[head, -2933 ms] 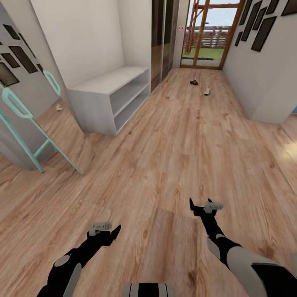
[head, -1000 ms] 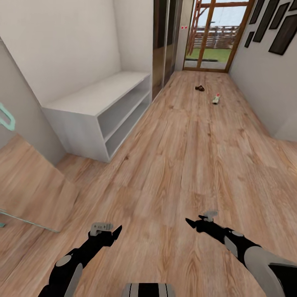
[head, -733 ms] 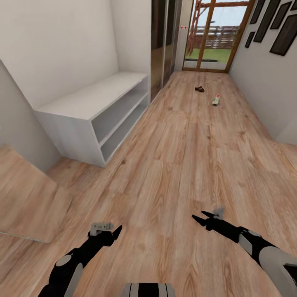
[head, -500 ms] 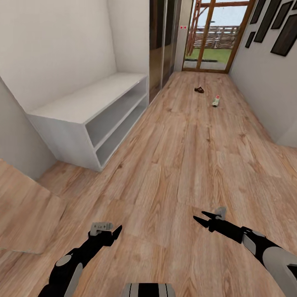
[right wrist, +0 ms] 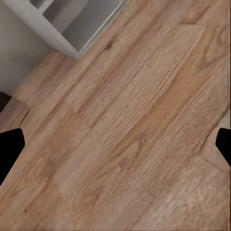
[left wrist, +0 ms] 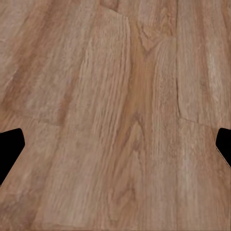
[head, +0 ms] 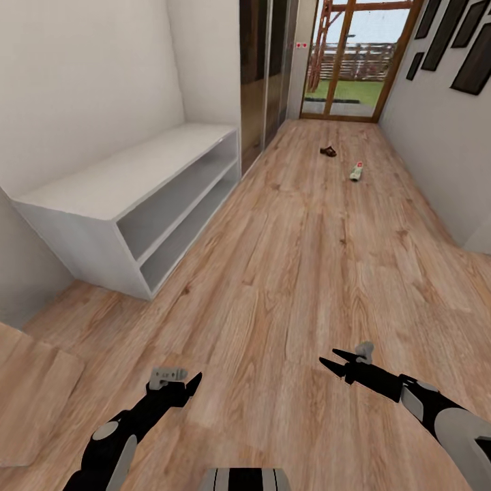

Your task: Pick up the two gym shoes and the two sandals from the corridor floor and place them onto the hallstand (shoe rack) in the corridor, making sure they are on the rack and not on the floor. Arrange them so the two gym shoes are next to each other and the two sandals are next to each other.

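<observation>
Looking down the corridor in the head view: wood-grain plank floor (head: 293, 259) is running toward a glazed wooden door (head: 354, 61) at the far end. A light grey shoe rack (head: 129, 204) with two open shelves is standing against the left wall, both shelves bare. One dark brown sandal (head: 328, 151) is lying on the floor far ahead, near the door; one white gym shoe (head: 356, 171) is lying just beside it, slightly nearer and to its right, both well apart from the rack. Dark picture frames (head: 470, 48) are hanging on the right wall. The left gripper (head: 183, 386) and right gripper (head: 341, 363) are hovering low over bare floor, each holding nothing; the right one's fingers are showing spread.

Left wrist view: black fingers (left wrist: 9, 151) are sitting at opposite edges, spread wide, with plank floor (left wrist: 125, 120) between them.

Right wrist view: fingers (right wrist: 8, 149) are likewise spread wide over floor (right wrist: 139, 134); a corner of the grey rack (right wrist: 72, 24) is showing beyond them.
</observation>
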{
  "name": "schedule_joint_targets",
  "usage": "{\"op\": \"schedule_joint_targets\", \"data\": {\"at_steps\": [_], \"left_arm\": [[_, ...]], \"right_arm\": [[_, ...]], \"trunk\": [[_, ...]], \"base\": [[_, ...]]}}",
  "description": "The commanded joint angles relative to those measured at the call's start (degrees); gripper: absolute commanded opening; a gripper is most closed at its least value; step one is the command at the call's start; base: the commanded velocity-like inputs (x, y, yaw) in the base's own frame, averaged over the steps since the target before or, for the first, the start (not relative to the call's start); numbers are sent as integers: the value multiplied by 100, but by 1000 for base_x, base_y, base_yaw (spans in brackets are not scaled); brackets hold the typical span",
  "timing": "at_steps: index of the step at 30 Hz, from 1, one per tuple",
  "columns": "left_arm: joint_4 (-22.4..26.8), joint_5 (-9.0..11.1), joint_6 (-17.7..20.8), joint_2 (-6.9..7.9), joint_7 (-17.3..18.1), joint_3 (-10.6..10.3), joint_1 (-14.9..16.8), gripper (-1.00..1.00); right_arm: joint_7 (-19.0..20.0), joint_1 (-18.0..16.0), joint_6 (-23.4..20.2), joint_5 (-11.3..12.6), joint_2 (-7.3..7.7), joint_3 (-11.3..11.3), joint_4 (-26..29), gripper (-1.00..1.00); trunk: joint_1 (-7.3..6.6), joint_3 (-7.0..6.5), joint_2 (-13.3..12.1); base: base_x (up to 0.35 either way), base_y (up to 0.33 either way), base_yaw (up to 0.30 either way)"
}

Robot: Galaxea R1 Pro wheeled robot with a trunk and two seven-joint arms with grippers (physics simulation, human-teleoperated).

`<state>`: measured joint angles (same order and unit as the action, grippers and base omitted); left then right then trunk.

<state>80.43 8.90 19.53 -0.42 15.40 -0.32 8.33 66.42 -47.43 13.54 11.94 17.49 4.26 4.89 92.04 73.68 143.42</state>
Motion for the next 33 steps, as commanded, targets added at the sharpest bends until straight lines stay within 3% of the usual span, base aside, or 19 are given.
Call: {"op": "schedule_joint_targets", "data": {"at_steps": [1, 33], "left_arm": [[7, 58, 51, -2, 7, 8, 2, 100], [25, 68, 51, -2, 16, 13, 2, 100]], "right_arm": [[16, -3, 26, -34, 0, 41, -5, 100], [-6, -3, 26, -27, -9, 65, -1, 100]], "trunk": [[2, 5, 2], [2, 5, 2]], "base": [[321, -150, 0], [330, -16, -20]]}}
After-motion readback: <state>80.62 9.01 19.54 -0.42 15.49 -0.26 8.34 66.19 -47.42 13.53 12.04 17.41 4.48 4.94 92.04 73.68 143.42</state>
